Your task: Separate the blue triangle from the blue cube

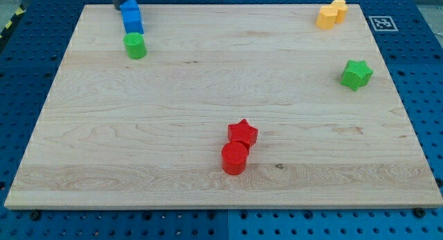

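The blue triangle (129, 3) sits at the board's top left corner, at the view's top edge. The blue cube (132, 21) lies just below it, and the two touch. My tip (116, 5) is the lower end of a dark rod that enters from the view's top. It stands right beside the blue triangle's left side; I cannot tell if it touches.
A green cylinder (135, 45) sits just below the blue cube. A red star (243, 133) and red cylinder (234, 158) touch at bottom centre. Two yellow blocks (331, 14) are at top right, a green star (356, 74) at right. The wooden board (208, 81) lies on a blue pegboard.
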`<state>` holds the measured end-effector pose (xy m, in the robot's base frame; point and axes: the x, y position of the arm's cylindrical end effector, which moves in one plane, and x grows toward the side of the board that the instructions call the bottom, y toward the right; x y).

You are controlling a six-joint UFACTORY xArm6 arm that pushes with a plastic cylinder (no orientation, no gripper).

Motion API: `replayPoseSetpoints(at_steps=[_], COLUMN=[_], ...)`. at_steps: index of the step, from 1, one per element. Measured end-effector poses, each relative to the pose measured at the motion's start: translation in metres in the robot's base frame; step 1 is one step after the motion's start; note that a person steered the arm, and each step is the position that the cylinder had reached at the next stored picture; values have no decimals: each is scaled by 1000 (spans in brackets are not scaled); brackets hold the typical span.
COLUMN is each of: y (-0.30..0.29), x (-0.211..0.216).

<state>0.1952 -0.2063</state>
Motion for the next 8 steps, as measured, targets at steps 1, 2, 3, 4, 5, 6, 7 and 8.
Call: replayPoseSetpoints(at_steps=[1, 2, 3, 4, 5, 6, 7, 8], y=[4, 4, 4, 4, 4, 4, 22, 51], x=[4, 7, 7, 7, 15, 21, 21, 21])
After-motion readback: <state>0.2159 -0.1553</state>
